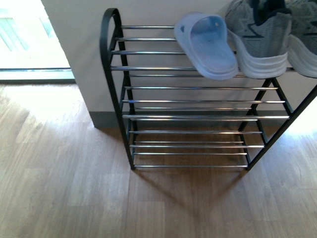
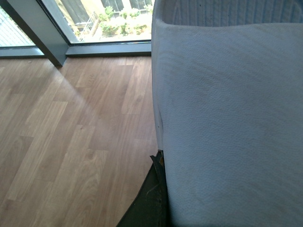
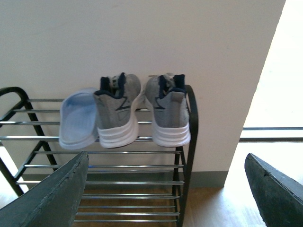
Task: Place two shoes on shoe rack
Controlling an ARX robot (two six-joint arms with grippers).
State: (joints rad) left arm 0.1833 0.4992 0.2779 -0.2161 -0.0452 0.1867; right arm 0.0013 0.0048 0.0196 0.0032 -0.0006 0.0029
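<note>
The wooden floor (image 1: 64, 183) is the biggest thing here, and it runs from the near side up to a pale wall (image 1: 148, 7). A bright window (image 1: 25, 34) sits at the far left.

The shoe rack (image 1: 111, 59) stands on the floor against the wall. It has a black frame and rows of thin shiny rods, one shelf above another. The lower shelves hold nothing.

In the left wrist view a big pale blue slide (image 2: 227, 118) fills most of the picture. The left gripper is closed.

On the top shelf, two grey sneakers (image 3: 118, 113) with white soles and dark blue collars sit side by side on the right part of the rack. Their heels point to the near side and stick out a bit over the front rod.

Just to their left lies one pale blue slide (image 1: 208, 44), touching the nearest sneaker. Its end hangs over the front rod too.

The right gripper (image 3: 165, 198) has its two dark fingers (image 3: 52, 198) spread wide apart. It holds nothing and is near the rack, not touching it.
</note>
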